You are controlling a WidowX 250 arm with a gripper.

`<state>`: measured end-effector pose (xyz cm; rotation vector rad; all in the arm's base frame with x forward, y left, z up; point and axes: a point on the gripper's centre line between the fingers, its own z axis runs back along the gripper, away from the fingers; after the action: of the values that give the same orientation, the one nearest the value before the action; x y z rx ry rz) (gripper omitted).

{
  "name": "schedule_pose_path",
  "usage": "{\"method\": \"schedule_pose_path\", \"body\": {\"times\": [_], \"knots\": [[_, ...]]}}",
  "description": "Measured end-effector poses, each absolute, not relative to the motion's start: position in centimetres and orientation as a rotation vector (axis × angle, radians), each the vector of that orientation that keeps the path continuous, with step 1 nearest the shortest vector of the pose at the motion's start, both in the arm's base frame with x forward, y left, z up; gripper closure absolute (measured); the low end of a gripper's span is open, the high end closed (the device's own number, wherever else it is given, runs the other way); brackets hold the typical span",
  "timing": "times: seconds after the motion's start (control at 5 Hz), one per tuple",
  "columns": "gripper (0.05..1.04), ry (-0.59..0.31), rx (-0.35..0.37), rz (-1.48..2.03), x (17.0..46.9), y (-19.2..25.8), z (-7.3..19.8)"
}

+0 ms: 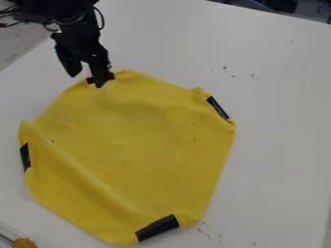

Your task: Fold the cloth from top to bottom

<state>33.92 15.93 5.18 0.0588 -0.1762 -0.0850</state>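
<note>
At the near end, toward six o'clock, the yellow cloth point(139, 138) presents its lower rim, marked by a near black strip point(157, 228). An orange-brown item point(24, 243) lies off that rim toward seven o'clock, just beside the fold's likely landing side; clearance there merits care. The cloth lies spread across the middle of the white counter point(278, 126), its corners tucked or rounded. One raised ridge slants from nine o'clock toward six. A left black strip point(25, 157) sits at nine o'clock, a right black strip point(218, 107) at two.

Progress: no top-to-bottom fold is evident. The whole fold appears outstanding, judged at its starting stage. The ridge could leave the folded layer uneven.

At the far rim, toward eleven o'clock, the hand point(86, 80) is spread, one finger over the cloth's edge and the other just outside it. Firm contact cannot be confirmed. Beyond, the counter's edge runs past at ten o'clock, near the arm. Counter surface extends from one to four o'clock, giving sideways room; the carry itself should head toward six.
</note>
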Motion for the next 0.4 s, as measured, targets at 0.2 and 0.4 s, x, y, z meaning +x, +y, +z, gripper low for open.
{"method": "schedule_pose_path", "body": {"times": [0.2,0.4], "knots": [[0.083,-0.174,0.079,-0.118,38.2,17.5,4.4],[0.083,-0.171,0.078,-0.139,40.3,18.4,3.1]]}}
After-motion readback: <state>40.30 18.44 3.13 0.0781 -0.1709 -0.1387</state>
